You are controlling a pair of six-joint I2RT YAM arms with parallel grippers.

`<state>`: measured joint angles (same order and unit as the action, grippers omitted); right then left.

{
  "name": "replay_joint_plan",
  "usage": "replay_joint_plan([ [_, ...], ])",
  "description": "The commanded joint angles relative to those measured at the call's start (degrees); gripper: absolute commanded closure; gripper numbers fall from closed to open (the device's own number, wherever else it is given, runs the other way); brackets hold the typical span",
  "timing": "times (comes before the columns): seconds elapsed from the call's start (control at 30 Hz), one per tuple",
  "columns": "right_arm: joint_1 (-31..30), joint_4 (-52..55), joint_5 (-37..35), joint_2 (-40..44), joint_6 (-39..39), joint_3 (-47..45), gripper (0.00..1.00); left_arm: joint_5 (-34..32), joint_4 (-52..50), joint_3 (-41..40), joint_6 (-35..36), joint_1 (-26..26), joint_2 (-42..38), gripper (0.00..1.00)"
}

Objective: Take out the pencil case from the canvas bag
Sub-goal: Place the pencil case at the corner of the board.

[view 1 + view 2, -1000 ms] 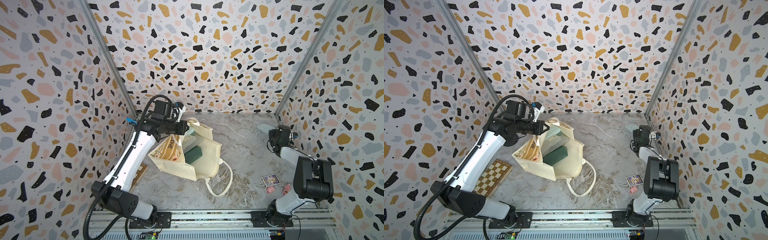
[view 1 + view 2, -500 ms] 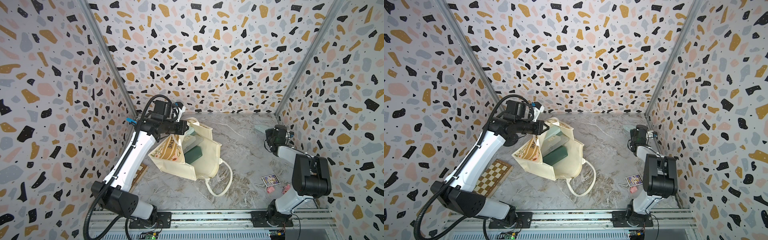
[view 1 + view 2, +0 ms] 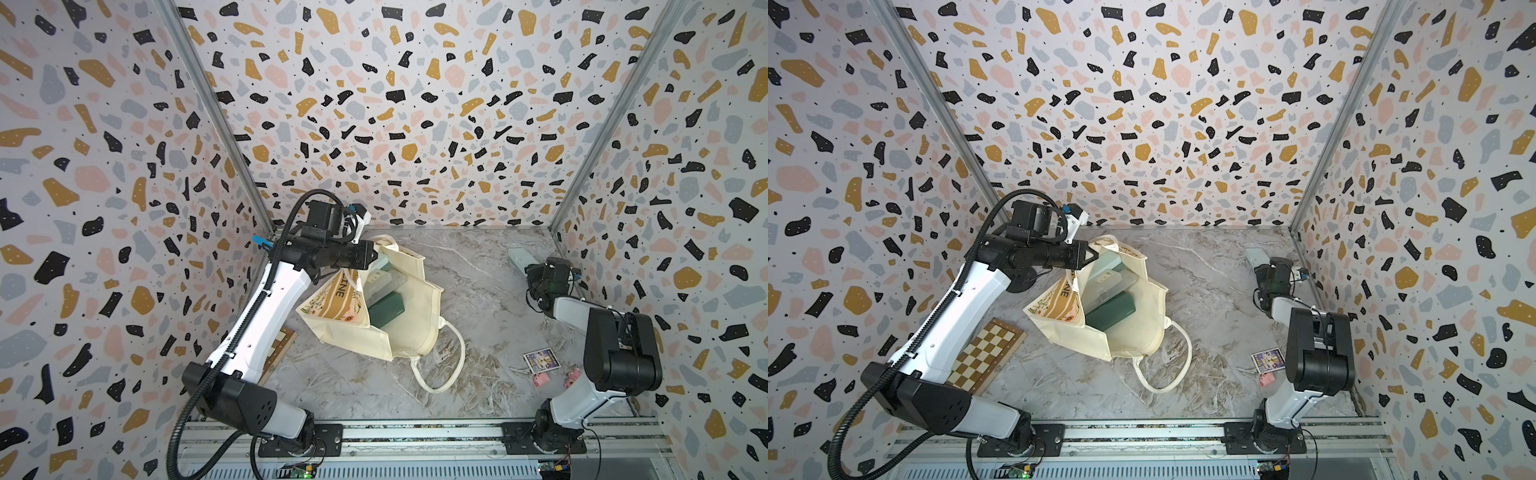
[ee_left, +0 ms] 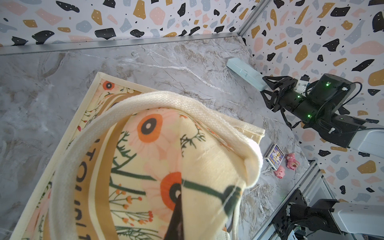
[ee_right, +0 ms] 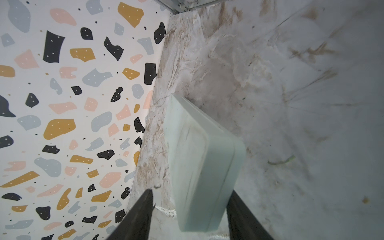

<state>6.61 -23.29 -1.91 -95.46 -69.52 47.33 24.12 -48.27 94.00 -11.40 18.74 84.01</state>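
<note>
Marbled tabletop (image 3: 478,291); left fingers (image 4: 176,220) tight on woven canvas bag (image 3: 415,316), right fingers (image 5: 139,216) apart astride boxy mint pencil case (image 5: 199,166).

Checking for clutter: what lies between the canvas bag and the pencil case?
Only bare tabletop separates canvas bag and pencil case, in both top views.

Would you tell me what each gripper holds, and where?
Left gripper: the canvas bag, by its top edge. Right gripper: nothing; open jaws straddle the pencil case.
</note>
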Motion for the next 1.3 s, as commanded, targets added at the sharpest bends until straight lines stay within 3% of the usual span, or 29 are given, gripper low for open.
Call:
replay_joint_plan([
  [0.0,-0.03,-1.05,2.78,-2.27,3.25,2.27,0.43,2.51,6.26,0.4,-0.55,-0.28,-2.82,1.0],
  [0.3,-0.1,0.53,5.55,-7.33,5.55,7.46,0.42,2.08,6.17,0.4,-0.29,-0.24,-2.97,1.0],
  [0.4,-0.02,1.53,5.55,-7.16,5.88,7.3,0.33,2.11,6.23,0.4,-0.3,-0.3,-3.05,1.0],
  [0.5,0.17,5.08,4.41,-5.82,5.97,6.91,0.24,2.08,6.17,0.4,-0.38,-0.4,-2.97,1.0],
  [0.7,-1.58,10.06,1.53,4.33,13.22,4.1,0.25,3.29,6.56,0.49,-0.97,-1.21,-2.7,1.0],
  [0.97,-16.34,18.65,4.8,24.76,31.77,-0.27,0.41,5.46,6.11,2.12,-0.35,-1.64,-0.57,1.0],
  [1.13,-26.17,19.29,18.46,36.35,43.37,-6.28,0.49,6.5,4.92,4.26,0.75,-1.59,1.6,1.0],
  [1.27,-38.09,25.06,15.27,41.57,49.49,-7.5,0.5,5.76,3.2,7.07,1.33,-1.53,4.24,1.0],
])
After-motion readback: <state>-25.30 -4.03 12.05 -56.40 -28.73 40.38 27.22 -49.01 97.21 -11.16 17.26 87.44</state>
